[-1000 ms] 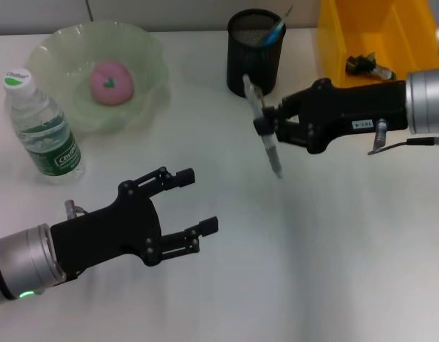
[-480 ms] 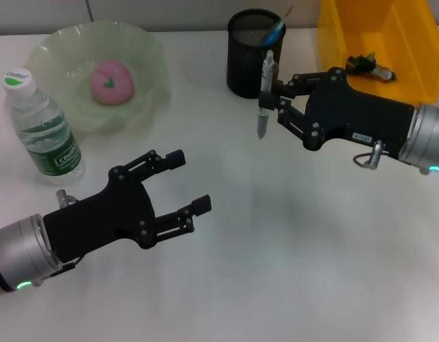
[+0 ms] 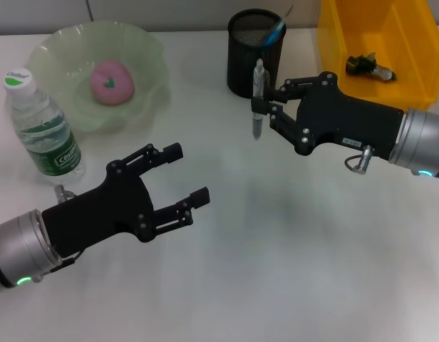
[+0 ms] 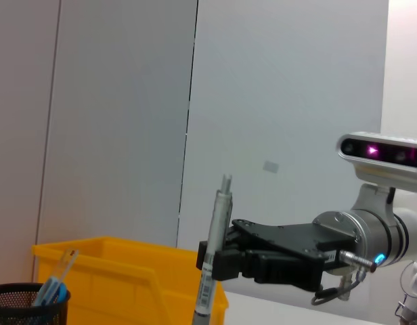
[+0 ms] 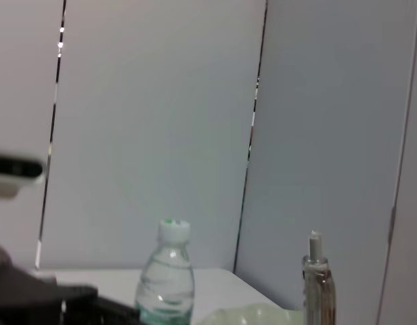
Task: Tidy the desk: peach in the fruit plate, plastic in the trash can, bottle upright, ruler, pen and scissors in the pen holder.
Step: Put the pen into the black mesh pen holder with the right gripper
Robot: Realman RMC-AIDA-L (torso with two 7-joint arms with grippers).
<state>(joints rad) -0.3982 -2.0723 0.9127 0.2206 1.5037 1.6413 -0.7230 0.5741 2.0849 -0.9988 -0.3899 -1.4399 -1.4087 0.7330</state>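
My right gripper is shut on a grey pen and holds it upright in the air, just in front of the black mesh pen holder. The left wrist view shows the same pen in that gripper. A blue item sticks out of the holder; I cannot tell whether it is the ruler or the scissors. The pink peach lies in the green fruit plate. The bottle stands upright at the left. My left gripper hovers open over the near table, holding nothing.
A yellow bin at the back right holds a crumpled piece of plastic. The bottle and the pen tip show in the right wrist view. White table stretches between the two arms.
The right gripper has turned the pen from slanted to upright and carried it back toward the pen holder. The left arm has drifted slightly.
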